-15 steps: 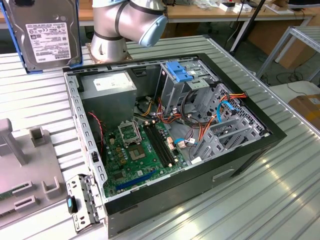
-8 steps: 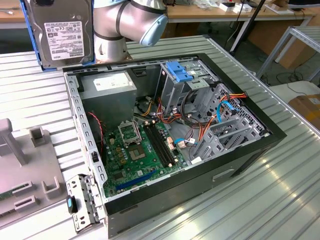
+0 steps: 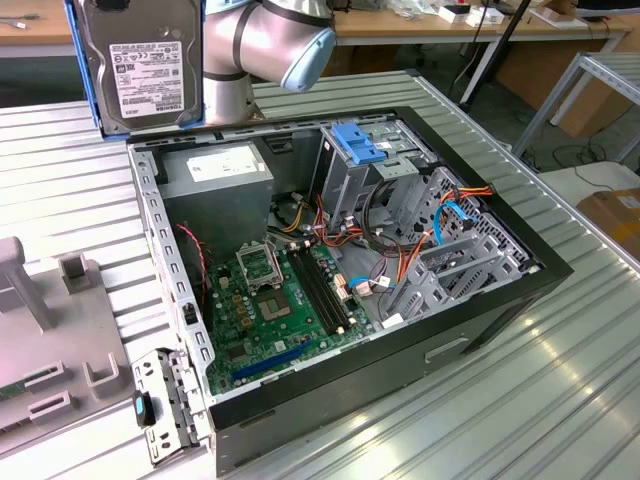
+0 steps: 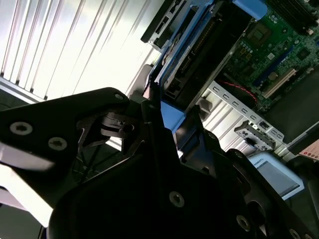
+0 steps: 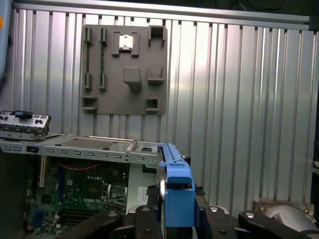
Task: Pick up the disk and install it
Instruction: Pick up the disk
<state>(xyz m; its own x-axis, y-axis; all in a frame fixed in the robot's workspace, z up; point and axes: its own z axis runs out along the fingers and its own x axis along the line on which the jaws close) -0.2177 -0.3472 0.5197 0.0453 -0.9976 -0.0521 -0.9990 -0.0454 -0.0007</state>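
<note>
In your hand (image 5: 177, 221), the disk (image 5: 175, 191) sits clamped on edge, dark fingers pressing its blue bracket from both sides. In the exterior view you hold it high at the exterior view's left, label showing, above the open computer case (image 3: 330, 425) near the power supply (image 3: 215, 175). Deeper inside lie the motherboard (image 3: 270, 300) and the drive cage (image 3: 345, 185) with its blue latch (image 3: 357, 145). Beside the case, a grey fixture plate (image 5: 124, 69) rests on the ribbed table (image 5: 239, 99).

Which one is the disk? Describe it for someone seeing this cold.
Find the open computer case on the ribbed table. Above its far corner at the exterior view's left, beside the arm, the disk hangs upright in the air. Unlike the grey power-supply box inside the case, it is thin, blue-framed and held aloft.
</note>
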